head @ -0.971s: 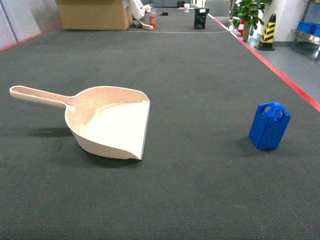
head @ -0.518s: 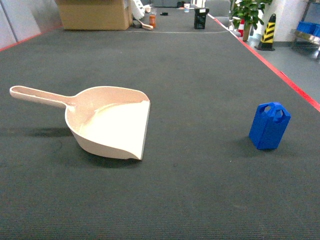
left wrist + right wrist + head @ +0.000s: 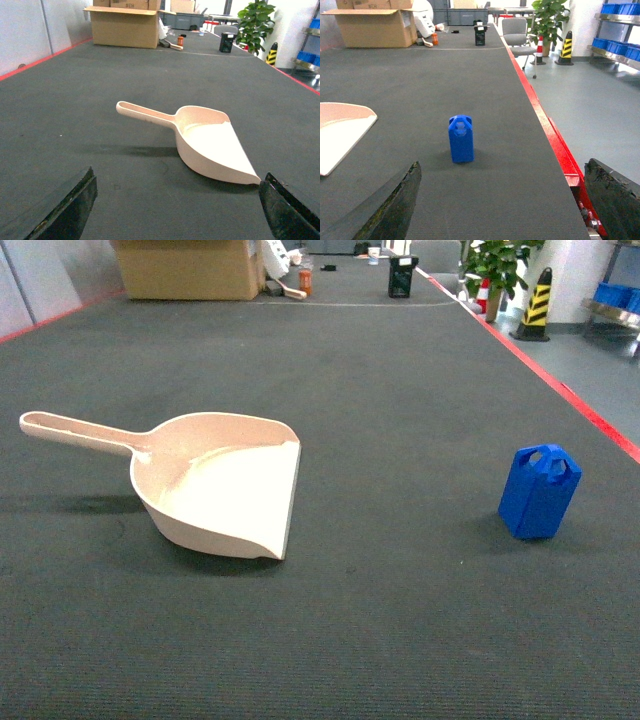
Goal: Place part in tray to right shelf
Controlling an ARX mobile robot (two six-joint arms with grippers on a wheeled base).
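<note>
Even, bright overhead light, no harsh glare. Tray (image 3: 215,485) throws a soft shadow left under its handle; part (image 3: 540,491) shadows slightly left too. Tray's pale floor nearly blown out. Dark desk (image 3: 400,390) mat shows fine grain. Background slightly soft; wrist views' corner pincer fingers (image 3: 65,210) blurred.

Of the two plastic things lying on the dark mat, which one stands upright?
The small blue block on the right stands upright, handle holes at the top. The beige scoop to its left lies flat, its long handle pointing away to the left.
</note>
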